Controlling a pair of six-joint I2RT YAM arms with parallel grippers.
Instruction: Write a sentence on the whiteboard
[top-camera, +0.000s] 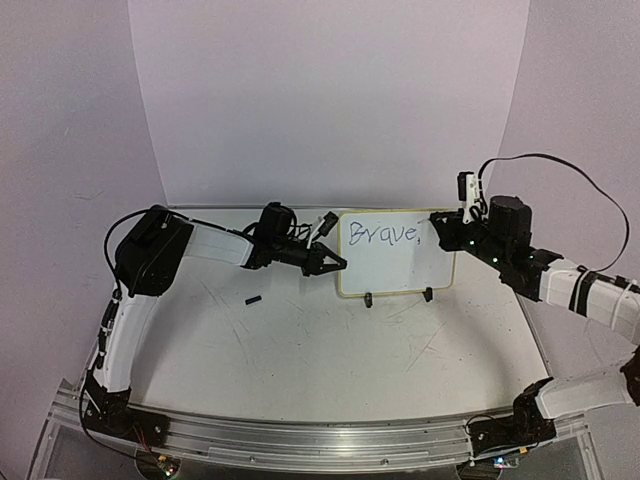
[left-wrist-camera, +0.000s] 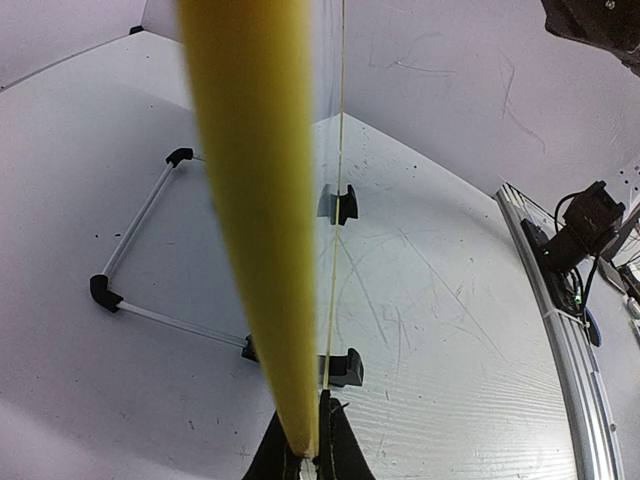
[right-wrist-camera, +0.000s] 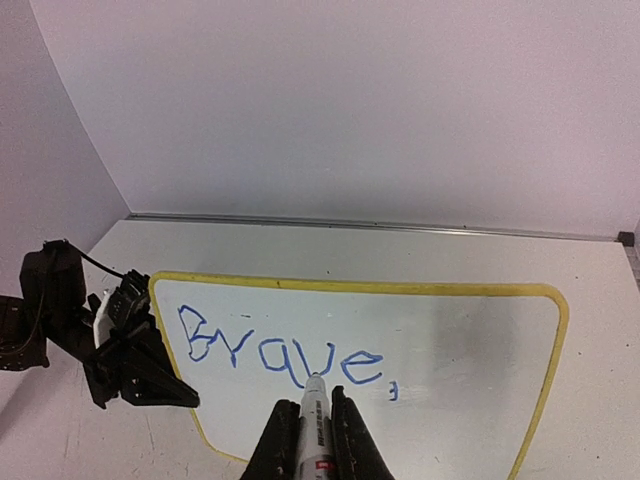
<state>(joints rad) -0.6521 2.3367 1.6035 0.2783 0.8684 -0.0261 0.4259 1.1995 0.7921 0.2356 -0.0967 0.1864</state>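
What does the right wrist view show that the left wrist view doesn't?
Only the right wrist view shows the whiteboard face-on with the blue writing "Brave,", and the marker shut in the right gripper, its tip by the writing. Only the left wrist view shows the board edge-on, so no writing, plus its two black feet and the metal rail. Both show the whiteboard and the left gripper clamped on its yellow rim.
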